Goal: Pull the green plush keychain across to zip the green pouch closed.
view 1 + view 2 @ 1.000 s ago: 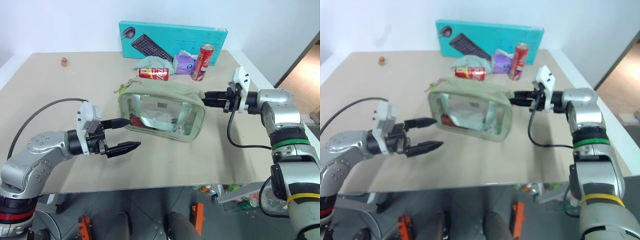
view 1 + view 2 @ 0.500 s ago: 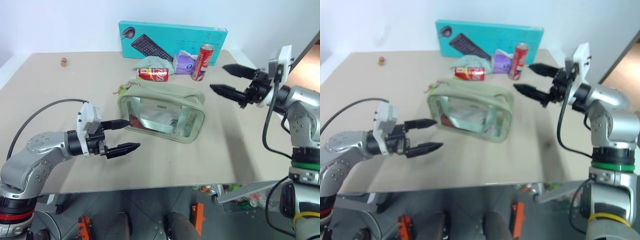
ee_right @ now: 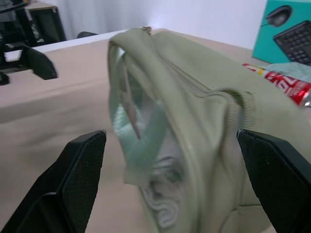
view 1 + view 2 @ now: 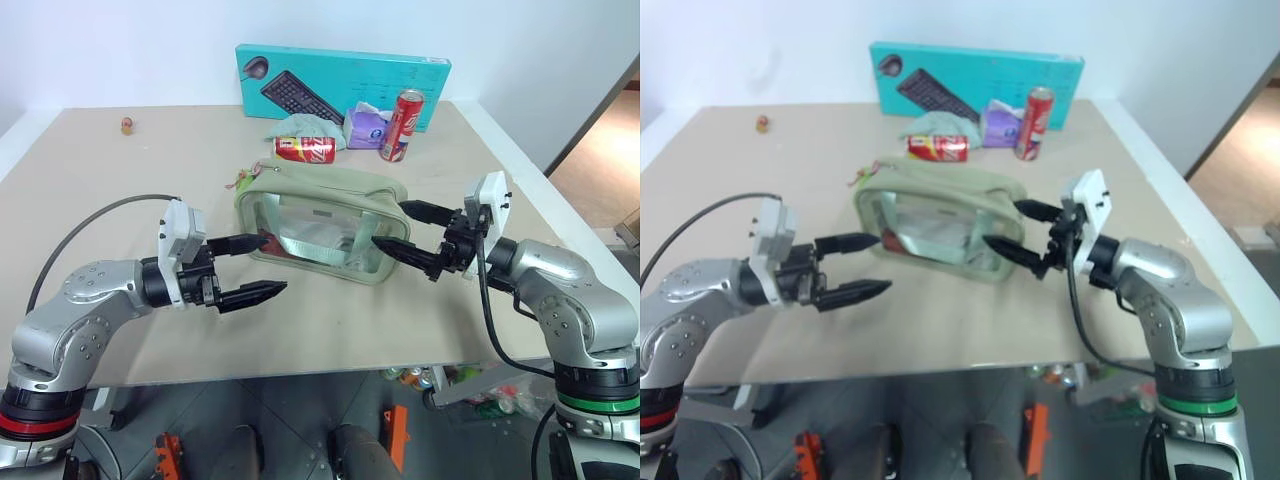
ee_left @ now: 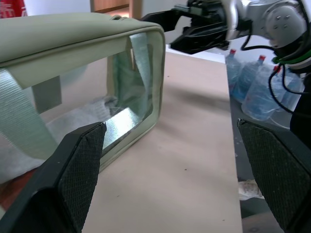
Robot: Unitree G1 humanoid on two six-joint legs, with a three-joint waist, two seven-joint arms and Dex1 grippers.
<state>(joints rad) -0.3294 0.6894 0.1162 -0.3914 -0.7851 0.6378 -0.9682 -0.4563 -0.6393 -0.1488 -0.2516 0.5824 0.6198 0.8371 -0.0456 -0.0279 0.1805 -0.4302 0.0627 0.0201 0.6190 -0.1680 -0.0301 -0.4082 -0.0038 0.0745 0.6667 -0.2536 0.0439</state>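
Note:
The green pouch stands upright mid-table, its clear window facing me and the strap over the window. A small green charm with a pink bit, the green plush keychain, lies at the pouch's far left top corner. My left gripper is open just left of the pouch's front; its upper finger is close to the window and its lower finger sits over the table. At the pouch's right end my right gripper is open, with that end between its fingertips. Whether they touch the fabric I cannot tell.
Along the table's back edge stand a teal keyboard box, an upright red can, a purple tissue pack, a pale green rag and a lying red can. A small object sits far left.
My right gripper let go at the pouch's right end, opened wide, swung up and to the right, then came back lower to that end. The left gripper stayed put.

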